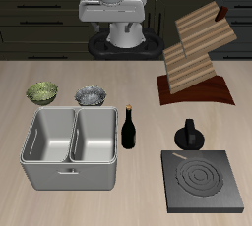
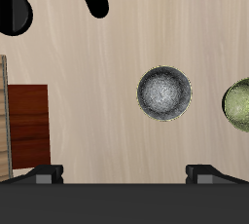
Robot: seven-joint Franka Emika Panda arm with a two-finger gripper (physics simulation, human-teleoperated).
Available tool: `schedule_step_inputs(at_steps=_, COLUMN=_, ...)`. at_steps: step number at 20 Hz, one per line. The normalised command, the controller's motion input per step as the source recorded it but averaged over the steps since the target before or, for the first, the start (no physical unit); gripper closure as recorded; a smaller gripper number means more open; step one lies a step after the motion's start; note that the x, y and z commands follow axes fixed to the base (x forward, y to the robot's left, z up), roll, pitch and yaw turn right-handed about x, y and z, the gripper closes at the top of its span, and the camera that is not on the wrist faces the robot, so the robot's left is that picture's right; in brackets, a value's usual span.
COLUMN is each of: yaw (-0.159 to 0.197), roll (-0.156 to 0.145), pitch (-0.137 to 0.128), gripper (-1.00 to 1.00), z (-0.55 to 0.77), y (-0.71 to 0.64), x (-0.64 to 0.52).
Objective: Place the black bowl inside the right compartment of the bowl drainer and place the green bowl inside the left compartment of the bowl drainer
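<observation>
Since both bowls sit on the bench (image 1: 59,73) behind the bowl drainer (image 1: 71,176), you have done none of the placing yet, by my reading: two picks and two drops remain. The bench is a broad slab of pale wood grain. On it the bowl drainer is the biggest of the task's things, a light-grey rectangular tray with a rounded rim and two deep basins parted by a middle wall, and both basins look bare. Beside it lies a dark flat stove plate (image 1: 204,182) with ringed coils, and farther back a slatted wooden rack (image 1: 197,53) stands on a brown base. A slim dark bottle (image 1: 128,129) stands upright just beside the drainer. The black bowl (image 2: 163,93) is round and shallow, grey-silver and speckled; the green bowl (image 2: 237,105) next to it is its olive, mottled twin. Your claw (image 2: 124,174) hangs high above the bench, well apart from everything, its two dark fingers spread wide and holding nothing.
</observation>
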Motion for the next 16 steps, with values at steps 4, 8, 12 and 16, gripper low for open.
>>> schedule_step_inputs(at_steps=4, yaw=-0.019, roll=-0.031, pitch=-0.028, gripper=-1.0, z=0.08, y=-0.34, x=0.08)
schedule_step_inputs(at_steps=8, yaw=0.0, roll=-0.018, pitch=-0.042, gripper=-1.0, z=0.11, y=-0.21, x=0.13)
schedule_step_inputs(at_steps=12, yaw=-0.008, roll=-0.018, pitch=-0.028, gripper=-1.0, z=0.0, y=-0.14, x=0.16)
schedule_step_inputs(at_steps=16, yaw=0.028, roll=0.011, pitch=0.0, gripper=-1.0, z=-0.12, y=-0.02, x=0.25)
